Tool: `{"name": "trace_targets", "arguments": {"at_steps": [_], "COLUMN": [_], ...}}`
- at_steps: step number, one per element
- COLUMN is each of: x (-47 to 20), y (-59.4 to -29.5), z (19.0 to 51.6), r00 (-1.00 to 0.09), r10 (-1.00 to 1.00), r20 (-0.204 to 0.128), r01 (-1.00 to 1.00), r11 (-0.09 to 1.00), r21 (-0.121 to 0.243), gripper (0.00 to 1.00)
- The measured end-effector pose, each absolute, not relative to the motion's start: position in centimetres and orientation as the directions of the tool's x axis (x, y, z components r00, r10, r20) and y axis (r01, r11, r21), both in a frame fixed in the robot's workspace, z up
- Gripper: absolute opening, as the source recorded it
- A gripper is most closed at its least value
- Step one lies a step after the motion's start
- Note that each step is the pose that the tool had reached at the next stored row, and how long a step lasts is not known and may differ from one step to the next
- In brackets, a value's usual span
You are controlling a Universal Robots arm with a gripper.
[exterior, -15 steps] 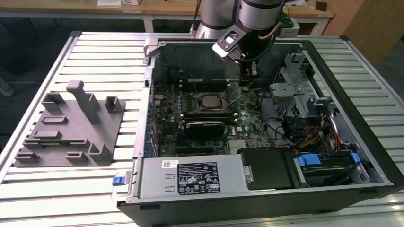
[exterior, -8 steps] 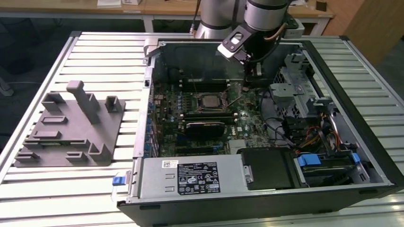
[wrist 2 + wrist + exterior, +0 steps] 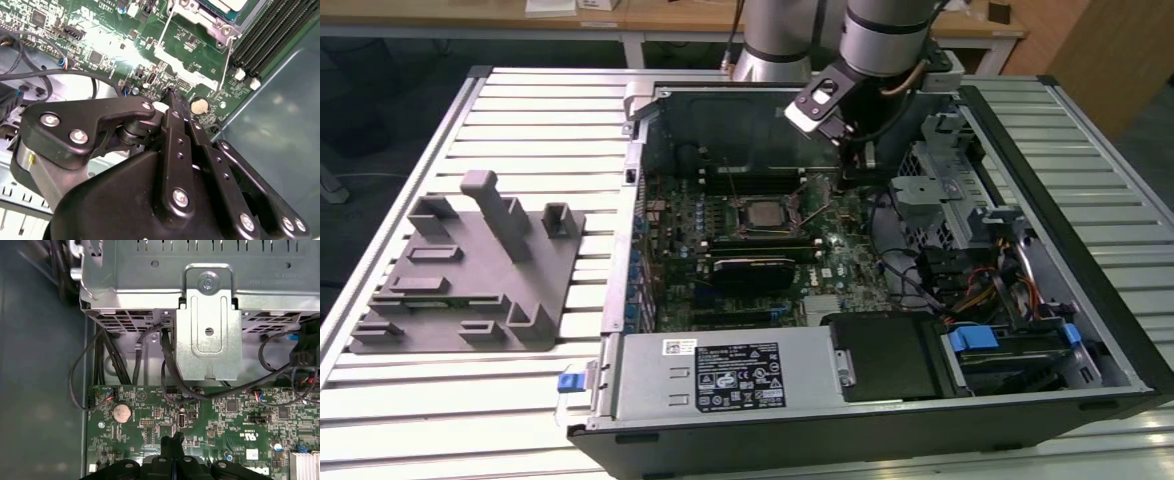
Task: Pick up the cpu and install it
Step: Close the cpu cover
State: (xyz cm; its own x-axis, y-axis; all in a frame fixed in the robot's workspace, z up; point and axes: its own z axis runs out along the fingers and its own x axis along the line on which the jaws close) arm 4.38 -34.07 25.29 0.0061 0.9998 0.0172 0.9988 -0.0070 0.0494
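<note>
The cpu [image 3: 761, 213] lies flat in its socket on the motherboard [image 3: 843, 272], inside the open case [image 3: 1110, 330]. Toward the exterior view's right of it, the gripper [image 3: 854, 172] hangs low over the board. In the first wrist view its fingers [image 3: 176, 444] are pressed together, holding nothing, near a coin cell [image 3: 121, 413]. A grey fixture [image 3: 467, 285] stands outside the case.

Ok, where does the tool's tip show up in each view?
Exterior view: tool low over the motherboard, to the exterior view's right of the cpu.
Second wrist view: tool beside the coin cell battery.
First wrist view: tool near that battery.
Shared landmark: the coin cell battery, in both wrist views.
</note>
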Motion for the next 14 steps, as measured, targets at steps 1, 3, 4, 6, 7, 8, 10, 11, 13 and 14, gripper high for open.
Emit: {"name": "trace_targets", "arguments": {"at_steps": [1, 3, 4, 6, 7, 8, 10, 11, 13, 14], "x": [4.4, 4.4, 4.4, 4.4, 4.4, 4.4, 4.3, 4.2, 4.0, 3.9], "y": [-34.1, -34.1, -34.1, -34.1, -34.1, -34.1, -34.1, -34.1, -34.1, -34.1], "z": [25.1, 24.8, 24.6, 24.2, 24.0, 23.9, 23.6, 23.5, 23.3, 23.2], "r00": [0.006, 0.006, 0.006, 0.007, 0.007, 0.007, 0.007, 0.007, 0.007, 0.007], "r10": [1.000, 1.000, 1.000, 1.000, 1.000, 1.000, 1.000, 1.000, 1.000, 1.000], "r20": [0.017, 0.017, 0.017, 0.017, 0.017, 0.017, 0.017, 0.017, 0.017, 0.017], "r01": [0.999, 0.999, 0.999, 0.999, 0.999, 0.999, 0.999, 0.999, 0.999, 0.999], "r11": [-0.007, -0.007, -0.007, -0.007, -0.007, -0.008, -0.008, -0.008, -0.008, -0.008], "r21": [0.049, 0.049, 0.048, 0.048, 0.047, 0.047, 0.046, 0.046, 0.046, 0.046], "gripper": [0.11, 0.11, 0.11, 0.11, 0.11, 0.11, 0.11, 0.11, 0.11, 0.11]}}
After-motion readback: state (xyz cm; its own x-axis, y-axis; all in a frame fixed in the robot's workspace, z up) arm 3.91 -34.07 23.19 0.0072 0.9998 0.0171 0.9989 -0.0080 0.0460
